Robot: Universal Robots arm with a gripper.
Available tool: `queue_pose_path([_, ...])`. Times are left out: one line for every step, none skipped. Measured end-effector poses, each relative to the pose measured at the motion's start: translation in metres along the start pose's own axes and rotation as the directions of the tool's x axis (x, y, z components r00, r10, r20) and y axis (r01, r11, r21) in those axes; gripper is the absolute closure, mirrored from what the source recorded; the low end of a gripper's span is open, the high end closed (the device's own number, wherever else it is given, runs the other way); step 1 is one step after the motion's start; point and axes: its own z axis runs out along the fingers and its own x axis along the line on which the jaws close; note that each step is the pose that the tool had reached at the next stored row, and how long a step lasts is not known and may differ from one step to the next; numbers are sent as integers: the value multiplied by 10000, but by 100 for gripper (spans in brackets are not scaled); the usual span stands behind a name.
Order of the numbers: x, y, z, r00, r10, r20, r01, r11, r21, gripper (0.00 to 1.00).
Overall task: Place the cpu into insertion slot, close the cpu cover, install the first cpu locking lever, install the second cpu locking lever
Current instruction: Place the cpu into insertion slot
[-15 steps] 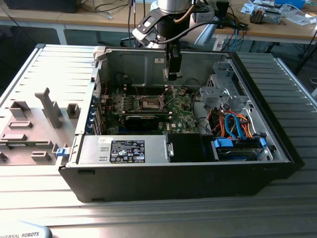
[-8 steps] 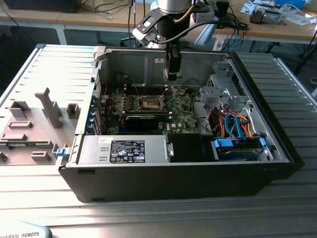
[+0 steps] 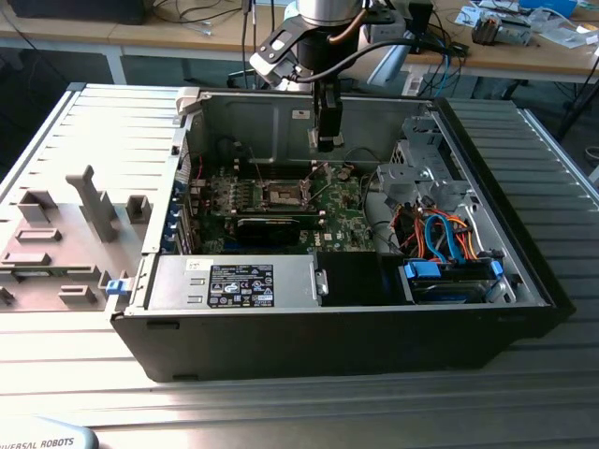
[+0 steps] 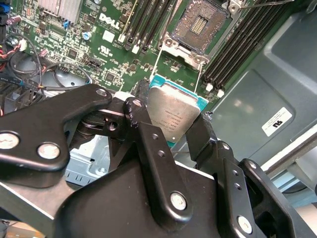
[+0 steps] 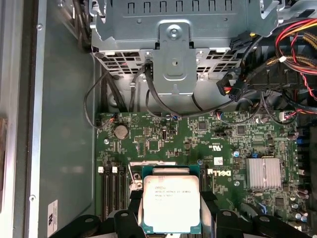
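small dark print is running in lines across the grey metal top of the chip (image 5: 171, 201) in the first wrist view, and across the chip (image 4: 173, 116) in the second wrist view, too fine to make out. a white logo (image 5: 220, 173) is standing on the green board (image 5: 163, 144). a white sticker (image 4: 277, 121) with a black mark is sitting on the grey case wall (image 4: 247, 94). in the exterior view, a black-and-white label (image 3: 241, 283) is covering part of the grey power supply box (image 3: 290, 276), its print too small to tell.
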Motion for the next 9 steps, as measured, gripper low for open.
queue_pose_path([0,0,0,10000,9,0,-9,10000,-1,46])
queue_pose_path([0,0,0,10000,19,1,-19,10000,0,46])
queue_pose_path([0,0,0,10000,27,2,-27,10000,0,46])
queue_pose_path([0,0,0,10000,40,3,-40,10000,-1,46])
queue_pose_path([0,0,0,10000,55,5,-55,10000,-1,46])
queue_pose_path([0,0,0,10000,64,6,-64,10000,-1,46])
queue_pose_path([0,0,0,10000,72,6,-72,10000,-2,46])
queue_pose_path([0,0,0,10000,85,7,-85,10000,-2,46])
queue_pose_path([0,0,0,10000,97,8,-97,10000,-2,46])
